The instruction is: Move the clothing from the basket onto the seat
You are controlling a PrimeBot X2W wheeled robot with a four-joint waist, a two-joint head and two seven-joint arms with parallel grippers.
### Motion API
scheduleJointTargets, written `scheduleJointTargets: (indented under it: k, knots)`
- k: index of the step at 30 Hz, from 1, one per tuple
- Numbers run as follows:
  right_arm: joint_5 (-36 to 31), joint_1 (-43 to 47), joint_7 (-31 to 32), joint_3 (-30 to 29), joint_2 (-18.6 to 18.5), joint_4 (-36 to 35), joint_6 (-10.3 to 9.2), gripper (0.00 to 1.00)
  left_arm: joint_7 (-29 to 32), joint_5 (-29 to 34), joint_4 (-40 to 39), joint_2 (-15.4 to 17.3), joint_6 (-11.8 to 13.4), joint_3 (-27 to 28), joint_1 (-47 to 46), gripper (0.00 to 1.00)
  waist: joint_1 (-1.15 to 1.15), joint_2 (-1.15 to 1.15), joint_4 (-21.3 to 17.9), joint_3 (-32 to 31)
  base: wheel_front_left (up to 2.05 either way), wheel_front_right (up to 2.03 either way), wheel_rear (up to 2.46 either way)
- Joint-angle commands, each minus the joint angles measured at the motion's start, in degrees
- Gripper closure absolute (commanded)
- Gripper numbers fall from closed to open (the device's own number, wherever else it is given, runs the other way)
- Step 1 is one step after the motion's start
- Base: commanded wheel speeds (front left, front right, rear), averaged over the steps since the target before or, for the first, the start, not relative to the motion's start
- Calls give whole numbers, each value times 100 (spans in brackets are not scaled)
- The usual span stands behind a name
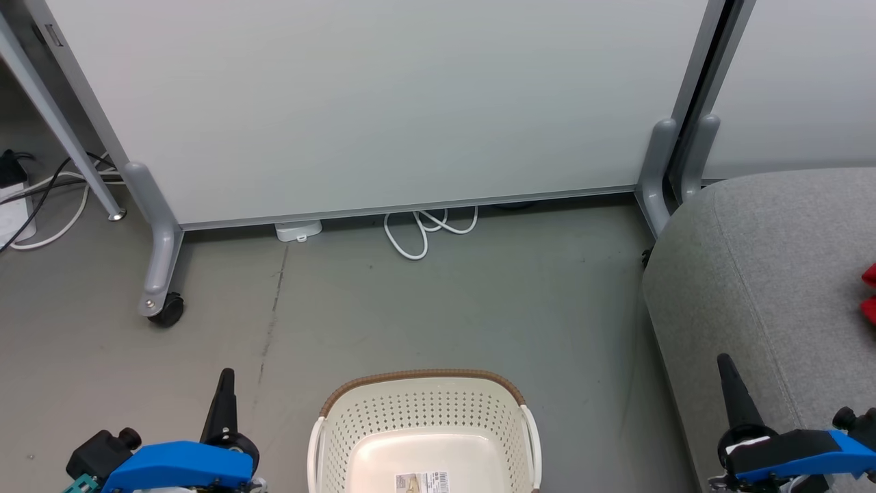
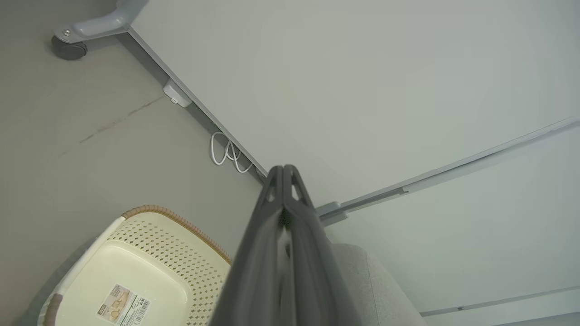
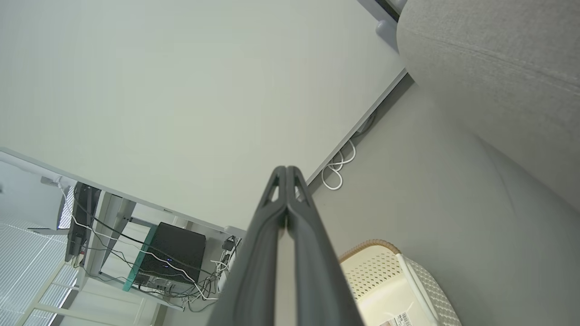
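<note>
Since the basket in front of me shows a bare bottom w/ just its sticker, I judge the moving step is about done. Head view: the basket sits low centre on the floor, and a bit of red clothing lies on the seat at the far right edge, the rest cut off. My left gripper is beside the basket, my right gripper by the seat's near edge; both closed, holding nothing. Left wrist view: fingers pressed together, basket bottom bare, seat just beyond. Right wrist view: fingers together, empty; basket corner below, seat up top. Next, IMO: check the basket's hidden near part for leftovers, then park both arms.
</note>
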Motion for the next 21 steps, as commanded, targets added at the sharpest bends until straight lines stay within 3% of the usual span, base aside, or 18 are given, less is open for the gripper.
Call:
scheduleJointTargets:
  k: [1, 21]
  knots:
    - [178, -146, 28, -8, -51, -80, 1, 100, 38, -135, -97, 4, -5, 65, -163, 100, 0, 0, -6, 1, 0, 0, 0]
    - [1370, -265, 236, -10, -63, -100, 2, 100, 349, -1164, -288, -38, -7, 330, -254, 100, 0, 0, -103, 7, 0, 0, 0]
